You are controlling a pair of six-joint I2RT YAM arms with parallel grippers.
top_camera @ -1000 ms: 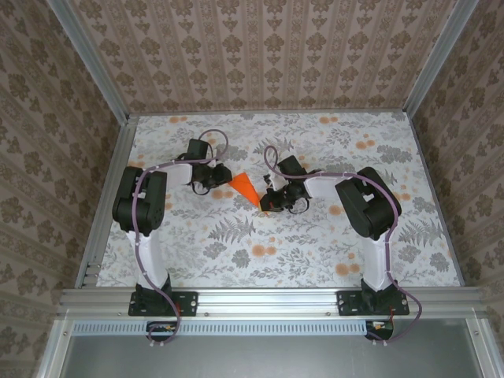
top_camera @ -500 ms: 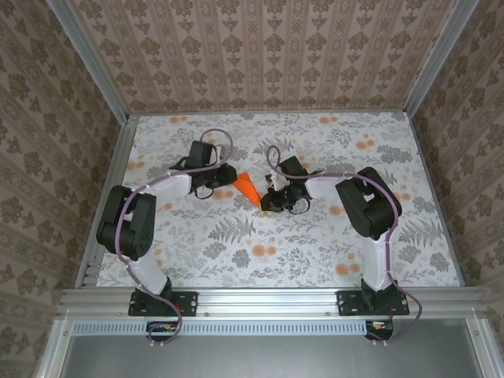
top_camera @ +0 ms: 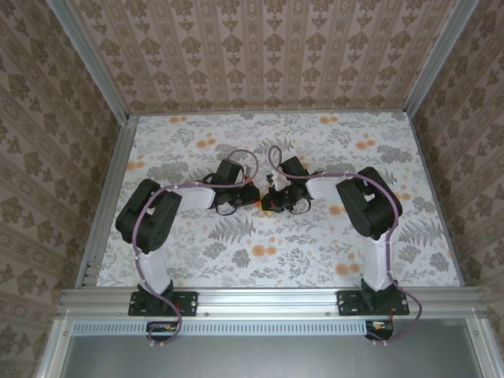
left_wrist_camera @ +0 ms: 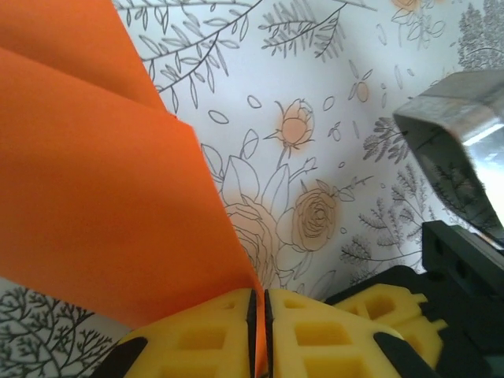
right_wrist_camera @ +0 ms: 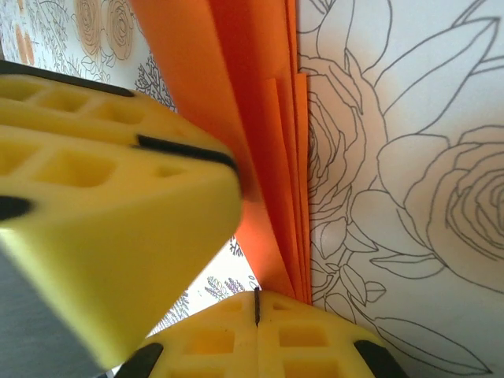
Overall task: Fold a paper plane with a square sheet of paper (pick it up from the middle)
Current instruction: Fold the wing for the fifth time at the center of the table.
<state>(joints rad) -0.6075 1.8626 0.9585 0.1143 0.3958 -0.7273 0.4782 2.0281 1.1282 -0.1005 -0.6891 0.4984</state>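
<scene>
Two end effectors grip one folded orange paper (left_wrist_camera: 94,197) near the middle of the floral table (top_camera: 315,252), between the two arms. The left end effector (left_wrist_camera: 260,305) has its yellow fingers pressed together on the paper's lower corner. The right end effector (right_wrist_camera: 256,303) is clamped tight on the stacked folded layers at their narrow end.

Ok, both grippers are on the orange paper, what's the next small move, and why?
Probably slide the left gripper slowly along the fold, with the right gripper as anchor. Both are shut on the paper plane, and the right wrist view shows its layers fanned slightly apart, so the crease likely needs pressing.
</scene>
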